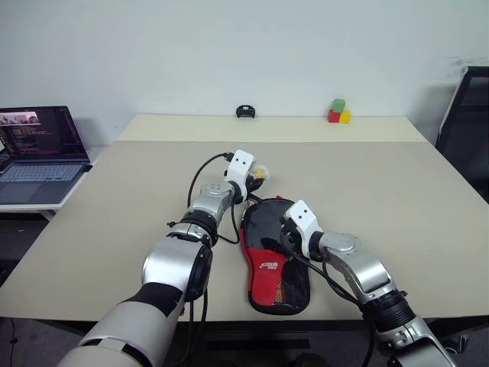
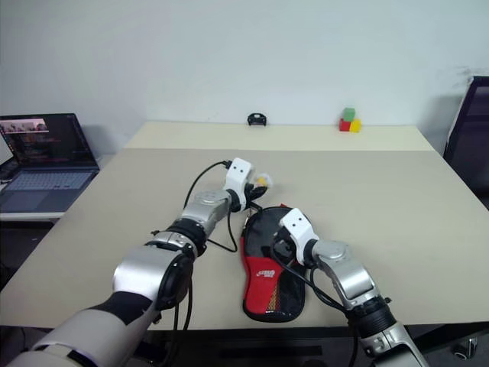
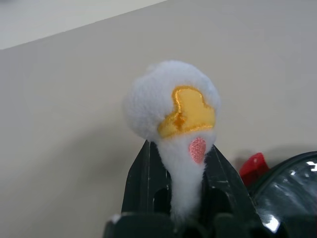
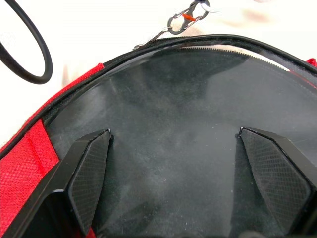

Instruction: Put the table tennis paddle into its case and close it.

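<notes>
While the left gripper (image 3: 184, 198) pinches the case's (image 1: 275, 264) charm (image 3: 173, 106) and the right gripper (image 4: 171, 168) rests wide on it, closing looks underway; next, drawing the zip round.

The beige table (image 1: 397, 199) lies bare and passable to the right of the case (image 1: 273, 264) and along its left side toward the laptop (image 1: 38, 157), which sits off the table on a lower surface. The middle near edge is crowded: the case lies there with the right gripper (image 4: 173, 163) spread wide over its dark face and the left gripper (image 3: 176, 168) clamped on the white-yellow charm (image 3: 173, 106) just beyond its far end (black cables loop between the arms). At the far edge only a small black object (image 1: 245, 112) and the coloured blocks (image 1: 338, 112) stand, well apart from the case.
</notes>
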`<state>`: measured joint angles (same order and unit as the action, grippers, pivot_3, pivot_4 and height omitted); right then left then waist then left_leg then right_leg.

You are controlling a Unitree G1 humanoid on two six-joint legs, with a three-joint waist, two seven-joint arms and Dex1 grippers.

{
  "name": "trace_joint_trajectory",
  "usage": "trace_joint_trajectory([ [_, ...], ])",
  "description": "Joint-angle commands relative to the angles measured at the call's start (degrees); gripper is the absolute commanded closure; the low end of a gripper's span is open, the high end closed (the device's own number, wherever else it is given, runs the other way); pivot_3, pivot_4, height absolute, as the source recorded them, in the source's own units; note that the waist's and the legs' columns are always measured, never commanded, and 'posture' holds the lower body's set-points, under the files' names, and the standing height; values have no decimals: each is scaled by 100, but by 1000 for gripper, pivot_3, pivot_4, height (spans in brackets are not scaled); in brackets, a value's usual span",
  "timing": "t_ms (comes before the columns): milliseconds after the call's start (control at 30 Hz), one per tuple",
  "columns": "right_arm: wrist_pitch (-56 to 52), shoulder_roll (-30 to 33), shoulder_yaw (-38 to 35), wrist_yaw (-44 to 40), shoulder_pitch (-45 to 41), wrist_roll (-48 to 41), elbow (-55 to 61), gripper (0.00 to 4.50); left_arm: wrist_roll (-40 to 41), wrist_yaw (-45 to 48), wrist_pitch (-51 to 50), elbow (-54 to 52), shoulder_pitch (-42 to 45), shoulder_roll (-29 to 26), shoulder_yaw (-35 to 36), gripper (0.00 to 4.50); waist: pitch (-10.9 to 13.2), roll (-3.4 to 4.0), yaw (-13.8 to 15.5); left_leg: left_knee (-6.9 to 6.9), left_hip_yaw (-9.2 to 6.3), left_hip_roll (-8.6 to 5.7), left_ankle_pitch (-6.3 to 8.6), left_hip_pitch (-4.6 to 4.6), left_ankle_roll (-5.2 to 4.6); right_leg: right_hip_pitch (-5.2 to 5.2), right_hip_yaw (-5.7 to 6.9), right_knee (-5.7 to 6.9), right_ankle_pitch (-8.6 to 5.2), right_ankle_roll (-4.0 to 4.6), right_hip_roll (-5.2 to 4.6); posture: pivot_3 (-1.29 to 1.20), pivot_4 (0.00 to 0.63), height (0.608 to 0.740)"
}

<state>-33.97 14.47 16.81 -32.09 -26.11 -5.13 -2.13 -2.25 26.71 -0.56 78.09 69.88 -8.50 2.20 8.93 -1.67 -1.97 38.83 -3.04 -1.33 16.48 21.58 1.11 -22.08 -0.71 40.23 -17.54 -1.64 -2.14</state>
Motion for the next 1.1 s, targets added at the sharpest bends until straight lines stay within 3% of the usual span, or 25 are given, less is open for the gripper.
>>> trace_joint_trajectory([
  [33,-430,123,190,83,403,207,-403,0,-161,-353,282,-91,421,58,27,4293,0,0,9,0,-1,0,0,0,0,0,1,-1,0,0,0,0,150,740],
  [633,-1145,112,13,627,1069,114,726,0,-1007,-1640,492,38,999,510,-85,4293,1,-1,64,-7,-18,-5,1,25,0,3,24,-41,1,-7,-3,0,150,740],
  [1100,-1479,10,-89,1064,1417,39,1266,0,-1261,-1666,436,75,1353,1093,-46,4294,4,-2,64,-15,-21,-7,1,33,1,2,29,-62,1,-7,-3,0,150,740],
])
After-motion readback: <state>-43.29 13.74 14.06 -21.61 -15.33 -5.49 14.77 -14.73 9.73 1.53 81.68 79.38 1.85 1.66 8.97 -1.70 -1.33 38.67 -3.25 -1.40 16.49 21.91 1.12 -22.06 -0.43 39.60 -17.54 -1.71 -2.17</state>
